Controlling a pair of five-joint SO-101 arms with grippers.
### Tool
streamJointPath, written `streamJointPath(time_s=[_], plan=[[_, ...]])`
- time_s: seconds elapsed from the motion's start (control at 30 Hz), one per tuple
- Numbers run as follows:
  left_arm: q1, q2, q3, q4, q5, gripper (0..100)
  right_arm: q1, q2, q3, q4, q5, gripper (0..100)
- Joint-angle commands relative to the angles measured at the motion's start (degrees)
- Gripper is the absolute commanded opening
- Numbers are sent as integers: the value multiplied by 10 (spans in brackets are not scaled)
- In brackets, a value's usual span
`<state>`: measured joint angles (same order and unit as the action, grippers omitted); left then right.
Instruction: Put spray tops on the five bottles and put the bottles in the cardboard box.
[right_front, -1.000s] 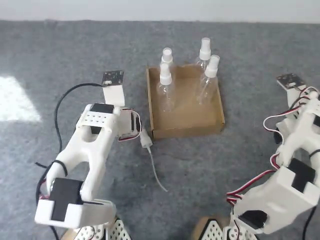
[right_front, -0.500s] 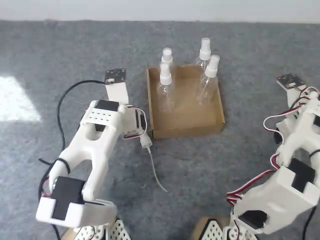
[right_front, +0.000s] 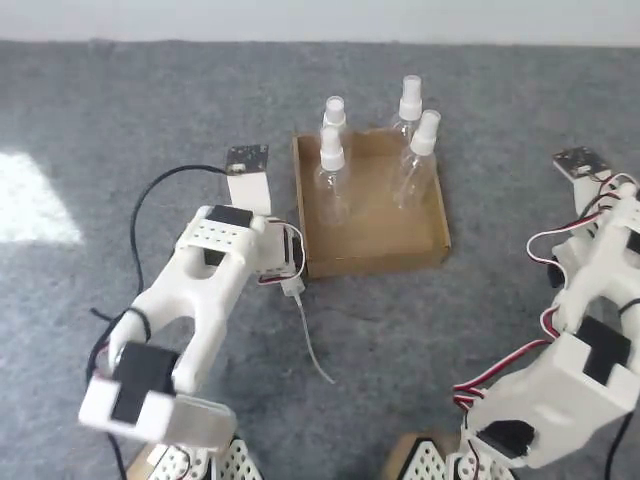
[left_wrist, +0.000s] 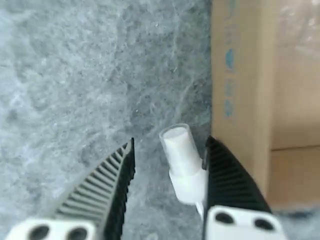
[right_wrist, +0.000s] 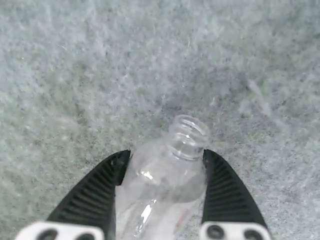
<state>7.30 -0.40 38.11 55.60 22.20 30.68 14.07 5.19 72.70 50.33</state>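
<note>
Left gripper (left_wrist: 170, 142) neared box (right_front: 375, 262) | spray top (right_front: 292, 284) flat (tube (right_front: 312, 350) points arm-ward)

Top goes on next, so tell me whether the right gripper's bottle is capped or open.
Open: the bottle in the right gripper shows a bare threaded neck with nothing screwed onto it.

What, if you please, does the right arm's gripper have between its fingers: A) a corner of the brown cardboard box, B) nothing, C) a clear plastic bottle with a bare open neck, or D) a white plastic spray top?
C: the right gripper clamps the clear plastic bottle from both sides, and the bottle's threaded neck is bare and open.
</note>
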Motion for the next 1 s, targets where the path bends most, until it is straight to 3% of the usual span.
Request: streamJointPath(time_s=[0.0,0.13,0.27,0.43,0.53,0.7,0.97], plan=[[3,47,-23,-12,1,183,9,-12,-34,7,5,87],[1,57,-44,27,-16,178,15,-7,-33,4,5,87],[-22,39,-27,29,-72,83,19,-8,-25,2,12,87],[-72,18,-36,33,-206,32,21,-8,-24,6,97,91],[-90,18,-51,47,-265,45,21,-8,-22,7,103,92],[-87,18,-52,54,-275,147,22,-9,11,7,101,114],[-91,18,-45,54,-273,101,20,-15,2,5,33,299]])
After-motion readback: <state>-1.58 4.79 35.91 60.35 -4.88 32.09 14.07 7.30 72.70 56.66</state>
